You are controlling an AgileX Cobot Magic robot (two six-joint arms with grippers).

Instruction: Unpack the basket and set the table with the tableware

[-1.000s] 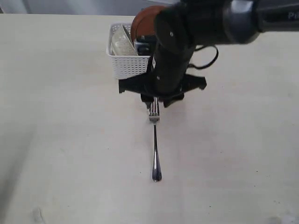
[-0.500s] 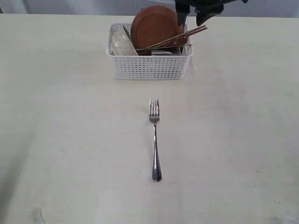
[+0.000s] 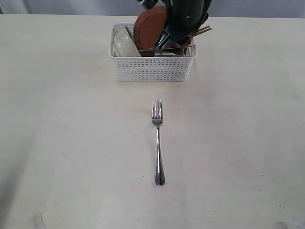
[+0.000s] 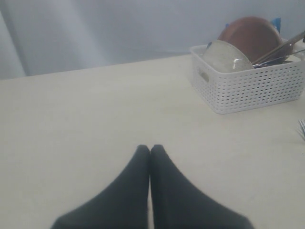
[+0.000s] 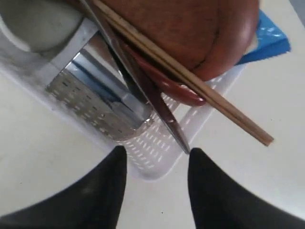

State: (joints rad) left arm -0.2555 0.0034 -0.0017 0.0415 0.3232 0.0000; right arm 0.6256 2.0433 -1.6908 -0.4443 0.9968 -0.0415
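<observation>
On the left, the left gripper [image 4: 150, 150] is held low over a bare stretch of the table [image 4: 86, 109]. Its jaws are pressed tip to tip, and nothing is gripped between them. The basket [image 4: 252, 90] is seen well apart from it, off to one side.

In the exterior view the basket [image 3: 152, 67] is placed at the far middle of the table [image 3: 66, 124]. At its left end the bowl [image 3: 125, 45] is stood on edge. Next to it the plate [image 3: 147, 26] is propped upright, and the chopsticks [image 3: 202, 31] are laid slantwise so that their ends jut past the right rim. The fork [image 3: 158, 143] is laid flat on the table in front of the basket, clear of it, with its tines turned toward the basket. The right end of the basket is partly covered by the right arm [image 3: 187, 16].

In the right wrist view the right gripper [image 5: 155, 153] is poised over the basket's rim [image 5: 157, 167]. Its jaws are spread apart and nothing is held. The tip of the knife [image 5: 162, 114] is pointed into the gap, just beside one finger [image 5: 209, 191]; whether contact is made cannot be told. Beyond the jaws the knife is crossed over the chopsticks. The spoon [image 5: 183, 95], the plate [image 5: 190, 28] and the cup [image 5: 102, 95] are packed behind. A blue packet [image 5: 267, 43] is glimpsed at the far side.
</observation>
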